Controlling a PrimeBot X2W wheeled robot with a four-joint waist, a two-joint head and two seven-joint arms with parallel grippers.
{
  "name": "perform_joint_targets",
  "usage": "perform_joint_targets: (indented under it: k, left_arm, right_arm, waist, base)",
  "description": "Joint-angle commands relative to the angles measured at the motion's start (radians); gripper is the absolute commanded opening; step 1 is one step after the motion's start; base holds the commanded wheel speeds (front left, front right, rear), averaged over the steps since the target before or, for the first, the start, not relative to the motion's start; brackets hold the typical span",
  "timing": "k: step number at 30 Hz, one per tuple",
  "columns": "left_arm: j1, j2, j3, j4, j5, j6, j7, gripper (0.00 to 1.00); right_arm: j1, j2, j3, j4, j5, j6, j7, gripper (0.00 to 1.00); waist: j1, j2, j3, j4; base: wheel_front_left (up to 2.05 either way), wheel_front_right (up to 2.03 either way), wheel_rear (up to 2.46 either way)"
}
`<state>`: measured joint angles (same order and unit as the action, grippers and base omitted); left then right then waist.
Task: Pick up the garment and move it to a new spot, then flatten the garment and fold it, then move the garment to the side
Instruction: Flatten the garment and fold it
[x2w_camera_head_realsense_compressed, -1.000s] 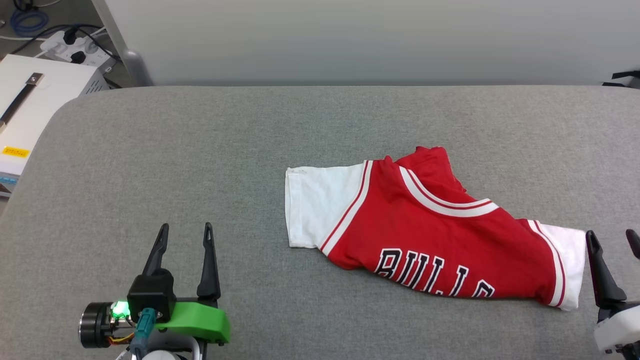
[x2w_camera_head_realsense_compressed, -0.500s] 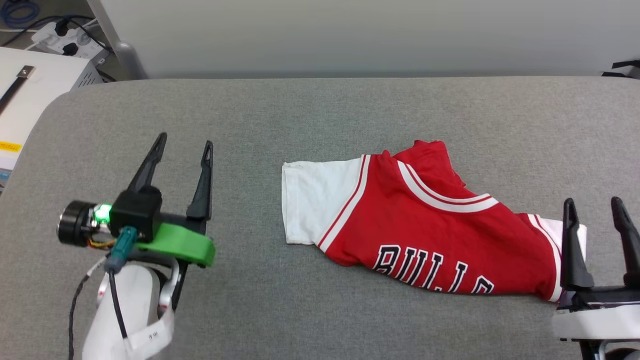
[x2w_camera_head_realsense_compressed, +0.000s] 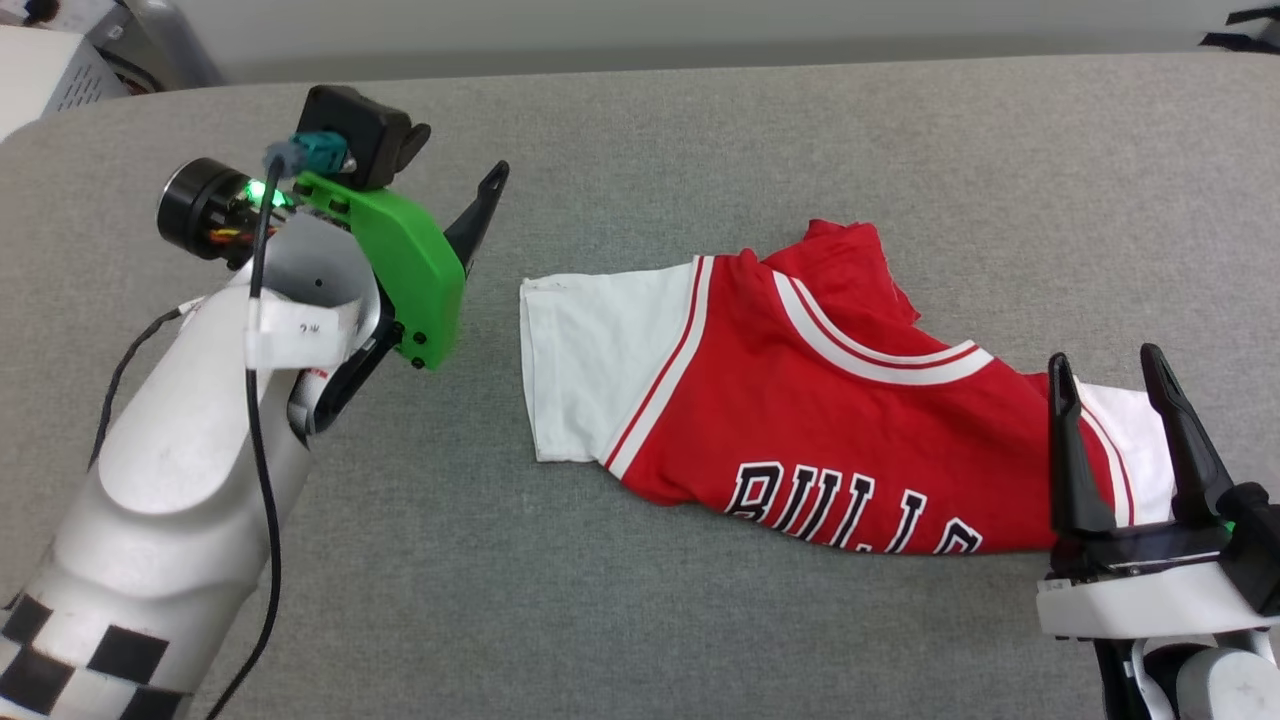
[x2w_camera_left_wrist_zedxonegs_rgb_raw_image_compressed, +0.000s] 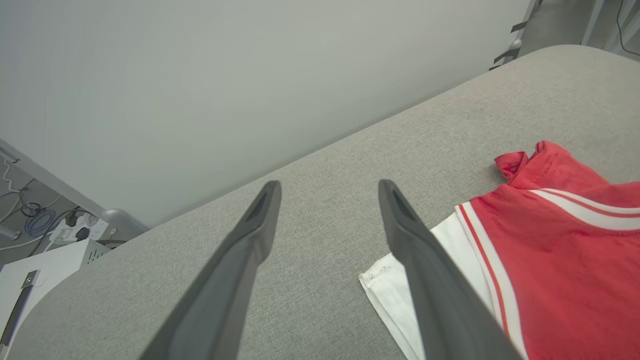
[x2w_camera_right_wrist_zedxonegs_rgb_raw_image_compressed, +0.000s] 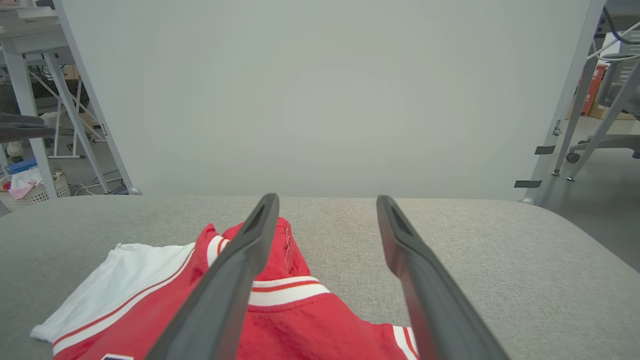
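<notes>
The garment (x2w_camera_head_realsense_compressed: 820, 420), a red jersey with white sleeves and a black "BULLS" print, lies crumpled on the grey padded table (x2w_camera_head_realsense_compressed: 700, 150), right of centre. My left gripper (x2w_camera_left_wrist_zedxonegs_rgb_raw_image_compressed: 328, 184) is open and hangs above the table just left of the white left sleeve (x2w_camera_left_wrist_zedxonegs_rgb_raw_image_compressed: 400, 295); one of its fingers (x2w_camera_head_realsense_compressed: 480, 215) slants toward that sleeve in the head view. Over the garment's right sleeve (x2w_camera_head_realsense_compressed: 1140, 450) my right gripper (x2w_camera_head_realsense_compressed: 1104, 358) stands open with nothing between its fingers. The right wrist view has the garment (x2w_camera_right_wrist_zedxonegs_rgb_raw_image_compressed: 300, 320) under the right gripper (x2w_camera_right_wrist_zedxonegs_rgb_raw_image_compressed: 327, 197).
A pale wall panel (x2w_camera_right_wrist_zedxonegs_rgb_raw_image_compressed: 320, 100) stands behind the table's far edge. A white box (x2w_camera_head_realsense_compressed: 40, 70) sits off the table's far left corner. Metal frames and a basket (x2w_camera_right_wrist_zedxonegs_rgb_raw_image_compressed: 30, 187) stand on the floor at one side, an office chair (x2w_camera_right_wrist_zedxonegs_rgb_raw_image_compressed: 605, 142) at the other.
The head camera has tilted down. My left arm has risen, gone forward and turned its fingers toward the left sleeve. The right gripper has advanced over the right sleeve. The garment lies as before.
</notes>
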<state>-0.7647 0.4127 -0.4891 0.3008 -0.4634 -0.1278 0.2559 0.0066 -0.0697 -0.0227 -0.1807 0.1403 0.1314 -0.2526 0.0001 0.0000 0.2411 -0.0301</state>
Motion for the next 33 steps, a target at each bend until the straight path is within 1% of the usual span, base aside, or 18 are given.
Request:
perform_joint_targets:
  k: [1, 2, 6, 11, 15, 20, 23, 26, 27, 28, 29, 31, 33]
  left_arm:
    - [-0.046, 0.024, -0.045, 0.016, -0.04, -0.003, 0.063, 1.0]
    - [-0.075, 0.039, -0.085, 0.025, -0.072, -0.003, 0.114, 1.0]
    - [-0.158, 0.064, -0.204, 0.074, -0.204, -0.003, 0.279, 1.0]
    - [-0.233, 0.082, -0.319, 0.144, -0.311, -0.003, 0.395, 1.0]
    - [-0.28, 0.092, -0.405, 0.201, -0.35, -0.003, 0.43, 1.0]
    - [-0.308, 0.097, -0.512, 0.272, -0.376, -0.003, 0.431, 1.0]
    - [-0.305, 0.108, -0.592, 0.287, -0.401, -0.003, 0.446, 1.0]
    - [-0.304, 0.125, -0.661, 0.295, -0.419, -0.003, 0.429, 1.0]
    - [-0.302, 0.128, -0.679, 0.295, -0.427, -0.003, 0.421, 0.95]
    - [-0.303, 0.13, -0.699, 0.291, -0.435, -0.003, 0.402, 0.12]
    - [-0.304, 0.131, -0.71, 0.287, -0.444, -0.003, 0.383, 0.0]
    - [-0.311, 0.133, -0.73, 0.282, -0.461, -0.003, 0.336, 0.0]
    - [-0.331, 0.14, -0.745, 0.281, -0.441, -0.003, 0.276, 0.0]
  right_arm:
    - [-0.025, 0.0, 0.008, 0.004, -0.012, -0.001, -0.009, 1.0]
    - [-0.035, -0.002, 0.015, 0.005, -0.013, -0.001, -0.009, 1.0]
    - [-0.066, -0.002, 0.033, 0.01, -0.016, -0.001, -0.009, 1.0]
    - [-0.099, -0.002, 0.052, 0.017, -0.02, -0.001, -0.009, 1.0]
    - [-0.121, -0.001, 0.059, 0.023, -0.02, -0.001, -0.009, 1.0]
    - [-0.143, 0.002, 0.071, 0.03, -0.017, -0.001, -0.009, 1.0]
    - [-0.146, 0.005, 0.07, 0.034, -0.016, -0.001, -0.009, 1.0]
    - [-0.146, 0.007, 0.069, 0.037, -0.017, -0.001, -0.009, 1.0]
    - [-0.145, 0.008, 0.067, 0.038, -0.017, -0.001, -0.009, 1.0]
    - [-0.143, 0.008, 0.065, 0.04, -0.017, -0.001, -0.009, 1.0]
    - [-0.142, 0.009, 0.064, 0.041, -0.018, -0.001, -0.009, 1.0]
    - [-0.139, 0.009, 0.062, 0.043, -0.02, -0.001, -0.009, 1.0]
    - [-0.136, 0.008, 0.061, 0.043, -0.023, -0.001, -0.009, 1.0]
  waist:
    - [-0.0001, 0.0, 0.054, -0.032]
    - [-0.0001, 0.0, 0.065, -0.039]
    - [-0.0001, 0.0, 0.102, -0.06]
    - [-0.0001, 0.0, 0.142, -0.091]
    - [-0.0001, 0.0, 0.168, -0.113]
    - [-0.0001, 0.0, 0.189, -0.137]
    - [-0.0001, 0.0, 0.191, -0.144]
    - [-0.0001, 0.0, 0.19, -0.146]
    - [-0.0001, 0.0, 0.188, -0.146]
    - [-0.0001, 0.0, 0.185, -0.144]
    - [-0.0001, 0.0, 0.182, -0.141]
    - [-0.0001, 0.0, 0.171, -0.131]
    - [-0.0001, 0.0, 0.159, -0.121]
  base:
    - [0.0, 0.0, 0.0]
    - [0.0, 0.0, 0.0]
    - [0.0, 0.0, 0.0]
    - [0.0, 0.0, 0.0]
    - [0.0, 0.0, 0.0]
    - [0.0, 0.0, 0.0]
    - [0.0, 0.0, 0.0]
    - [0.0, 0.0, 0.0]
    - [0.0, 0.0, 0.0]
    - [0.0, 0.0, 0.0]
    - [0.0, 0.0, 0.0]
    - [0.0, 0.0, 0.0]
    - [0.0, 0.0, 0.0]
